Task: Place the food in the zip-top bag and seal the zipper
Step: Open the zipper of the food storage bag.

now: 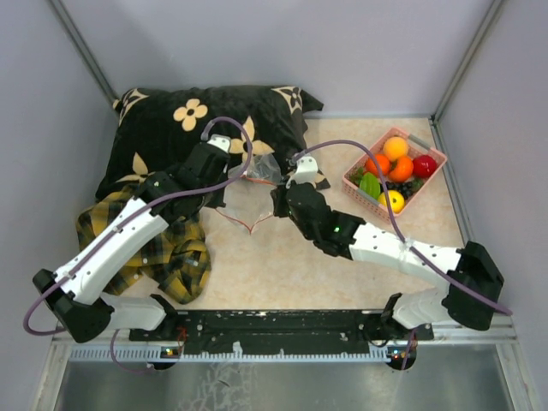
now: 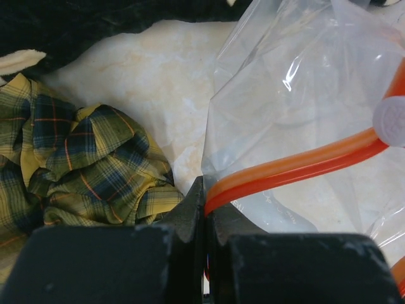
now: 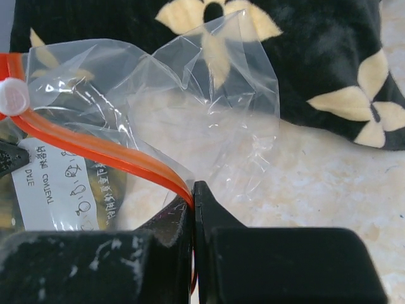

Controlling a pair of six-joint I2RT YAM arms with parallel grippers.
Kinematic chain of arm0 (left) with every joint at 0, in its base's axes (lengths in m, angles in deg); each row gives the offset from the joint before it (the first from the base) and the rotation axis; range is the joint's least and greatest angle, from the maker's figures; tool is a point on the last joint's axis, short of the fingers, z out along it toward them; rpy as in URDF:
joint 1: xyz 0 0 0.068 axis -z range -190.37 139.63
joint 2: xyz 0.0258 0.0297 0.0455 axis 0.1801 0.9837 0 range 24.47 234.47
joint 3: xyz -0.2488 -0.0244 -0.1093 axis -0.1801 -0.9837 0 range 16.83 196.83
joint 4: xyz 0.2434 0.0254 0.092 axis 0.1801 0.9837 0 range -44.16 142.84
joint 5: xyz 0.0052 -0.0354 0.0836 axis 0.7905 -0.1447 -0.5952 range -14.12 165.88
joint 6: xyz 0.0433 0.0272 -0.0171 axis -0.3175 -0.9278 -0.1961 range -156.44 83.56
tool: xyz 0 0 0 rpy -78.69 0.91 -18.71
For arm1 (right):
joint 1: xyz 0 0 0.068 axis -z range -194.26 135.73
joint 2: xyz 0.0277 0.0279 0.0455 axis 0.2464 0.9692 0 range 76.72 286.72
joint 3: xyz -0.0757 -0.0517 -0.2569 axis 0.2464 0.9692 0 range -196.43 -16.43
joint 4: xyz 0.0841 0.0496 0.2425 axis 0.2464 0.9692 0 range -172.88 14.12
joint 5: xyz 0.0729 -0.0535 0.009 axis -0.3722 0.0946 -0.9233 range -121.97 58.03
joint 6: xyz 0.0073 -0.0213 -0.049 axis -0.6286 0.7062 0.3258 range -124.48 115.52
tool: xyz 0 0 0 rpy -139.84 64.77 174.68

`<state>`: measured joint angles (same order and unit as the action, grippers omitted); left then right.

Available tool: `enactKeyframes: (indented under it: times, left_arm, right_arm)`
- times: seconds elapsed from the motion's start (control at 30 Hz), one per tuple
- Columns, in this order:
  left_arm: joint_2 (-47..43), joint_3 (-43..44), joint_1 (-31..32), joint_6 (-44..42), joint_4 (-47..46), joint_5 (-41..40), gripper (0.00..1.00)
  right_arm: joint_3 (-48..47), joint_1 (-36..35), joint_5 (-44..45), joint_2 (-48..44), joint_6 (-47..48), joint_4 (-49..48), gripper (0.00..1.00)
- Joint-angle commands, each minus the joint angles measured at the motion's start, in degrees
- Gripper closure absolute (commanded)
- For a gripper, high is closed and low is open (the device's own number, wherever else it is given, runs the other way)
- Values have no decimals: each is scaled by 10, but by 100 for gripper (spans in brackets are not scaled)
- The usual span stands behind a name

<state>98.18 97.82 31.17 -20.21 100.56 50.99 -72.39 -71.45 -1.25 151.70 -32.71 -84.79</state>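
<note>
The clear zip-top bag (image 1: pixel 255 190) hangs between my two grippers over the table, empty of food. My left gripper (image 1: pixel 224 192) is shut on one lip of its red-orange zipper (image 2: pixel 297 166), seen at my jaws (image 2: pixel 207 201). My right gripper (image 1: pixel 278 202) is shut on the other lip of the zipper (image 3: pixel 101 151), at my jaws (image 3: pixel 193 193). A white slider (image 2: pixel 391 121) sits on the strip. The food lies in the pink basket (image 1: pixel 349 181): oranges (image 1: pixel 396 148), red apple (image 1: pixel 425 166), green piece (image 1: pixel 370 184), lemon (image 1: pixel 393 200), dark grapes (image 1: pixel 413 184).
A black pillow with cream flowers (image 1: pixel 171 128) lies at the back left, just behind the bag. A yellow-black plaid cloth (image 1: pixel 175 253) is bunched under my left arm. Grey walls close in the table on three sides.
</note>
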Motion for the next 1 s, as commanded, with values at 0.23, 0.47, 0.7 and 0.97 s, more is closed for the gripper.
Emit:
enactKeyframes:
  times: [0.23,0.47,0.7,0.97]
  left_arm:
    - [-17,14,3,-58,-26,5,92]
    - [4,-52,3,-63,-152,37,87]
    - [9,-68,2,-64,-205,61,66]
    - [43,-48,1,-76,-195,68,68]
  right_arm:
    - [9,22,-64,45,-52,-70,100]
    - [52,46,-85,36,-58,-99,100]
    - [66,46,-113,39,-59,-117,100]
    - [71,46,-116,41,-65,-125,100]
